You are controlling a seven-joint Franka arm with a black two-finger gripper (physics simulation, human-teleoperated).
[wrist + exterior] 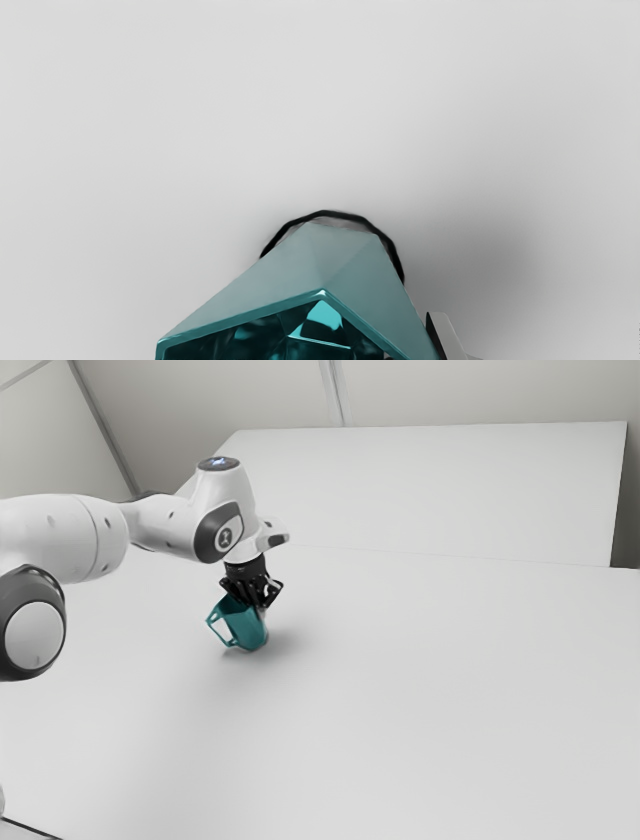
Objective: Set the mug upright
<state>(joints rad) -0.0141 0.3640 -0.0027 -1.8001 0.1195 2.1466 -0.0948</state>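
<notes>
Evidently the mug (246,625) was leaning, not upright: it sat directly below the tool (256,601), its base (257,646) low, at or near the counter (400,690), and its mouth tipped toward the exterior view's left, the side where the handle (211,619) stuck out. You could not tell from the pictures how far open the tool was, or whether it had hold of the mug or was merely against it. By its look you had a stiff, fairly light piece to deal with, one that would not give under a squeeze; the glossy rim (240,317) hinted at a slippery surface, and you could not rule out something brittle. Its sides were flat facets that narrowed toward the base, so a grip low on the taper might have slid, and one across a corner might have twisted it. Your surest hold was likely the wall (270,290) near the rim, square on a flat face, well clear of the handle, whose thin bars looked the weakest part and would have pulled you off balance.
</notes>
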